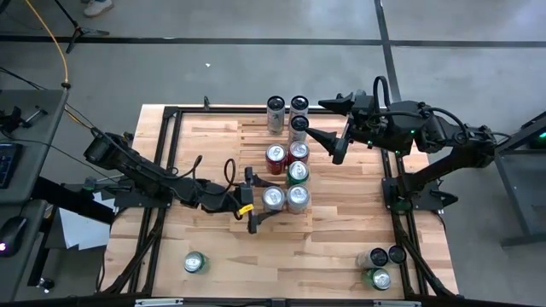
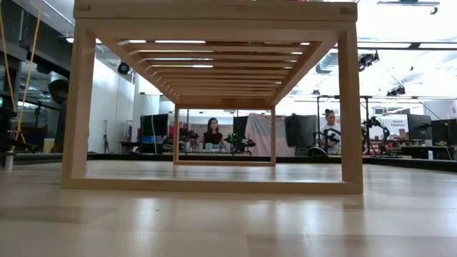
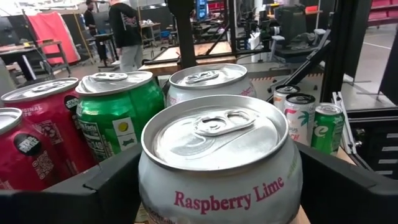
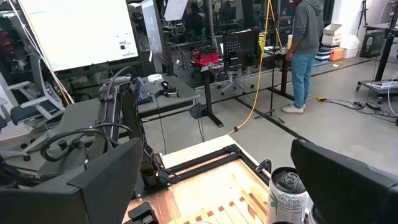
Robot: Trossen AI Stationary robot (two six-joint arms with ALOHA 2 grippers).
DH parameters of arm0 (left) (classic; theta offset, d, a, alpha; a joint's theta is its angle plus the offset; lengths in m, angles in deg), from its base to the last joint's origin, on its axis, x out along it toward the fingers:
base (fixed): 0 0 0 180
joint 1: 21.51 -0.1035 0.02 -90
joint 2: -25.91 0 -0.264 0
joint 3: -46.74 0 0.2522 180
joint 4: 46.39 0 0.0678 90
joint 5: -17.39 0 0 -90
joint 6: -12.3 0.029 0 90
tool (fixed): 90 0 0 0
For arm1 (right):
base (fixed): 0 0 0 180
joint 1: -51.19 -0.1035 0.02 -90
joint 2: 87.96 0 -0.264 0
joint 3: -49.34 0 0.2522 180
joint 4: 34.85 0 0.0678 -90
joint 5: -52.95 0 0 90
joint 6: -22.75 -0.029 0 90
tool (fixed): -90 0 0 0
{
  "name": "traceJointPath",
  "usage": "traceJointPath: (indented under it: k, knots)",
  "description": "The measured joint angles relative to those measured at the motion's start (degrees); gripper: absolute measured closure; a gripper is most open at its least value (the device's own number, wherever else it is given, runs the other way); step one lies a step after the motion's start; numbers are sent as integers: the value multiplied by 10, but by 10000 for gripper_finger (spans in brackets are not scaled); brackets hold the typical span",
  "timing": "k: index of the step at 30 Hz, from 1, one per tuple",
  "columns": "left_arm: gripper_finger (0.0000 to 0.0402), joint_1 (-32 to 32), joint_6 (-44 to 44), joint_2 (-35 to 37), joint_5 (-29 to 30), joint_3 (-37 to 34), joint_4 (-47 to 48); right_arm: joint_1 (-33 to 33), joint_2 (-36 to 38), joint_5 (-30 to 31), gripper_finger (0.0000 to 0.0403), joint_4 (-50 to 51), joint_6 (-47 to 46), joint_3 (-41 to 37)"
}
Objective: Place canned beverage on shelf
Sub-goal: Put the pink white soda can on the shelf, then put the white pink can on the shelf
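On the shelf (image 1: 256,136), left gripper (image 1: 253,203) straddles a silver can (image 1: 272,199).

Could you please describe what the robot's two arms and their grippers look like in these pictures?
Both arms are dark, nearly black, built of jointed tubular links with black cables looping alongside. The left gripper has two long flat dark fingers and a small yellow tag near its wrist. The right gripper has the same wedge-shaped dark fingers, matte and blocky close up, and a tiny green light glows on its arm.
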Motion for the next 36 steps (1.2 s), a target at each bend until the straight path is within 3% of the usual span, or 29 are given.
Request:
traceJointPath:
  k: [9, 17, 28, 36]
  knots:
    - [7, 0, 0, 0, -5, 0, 0, 0, 0, 0, 6, 0, 0, 0]
    - [2, 0, 4, 20, -10, 0, 11, 0, 0, 0, 6, 0, 4, 0]
    - [2, -1, 4, 147, -18, 0, 111, 0, 0, 0, 6, 13, 4, 0]
    - [2, -3, -44, 245, -17, 0, 124, 0, 0, 0, 6, 13, 4, 0]
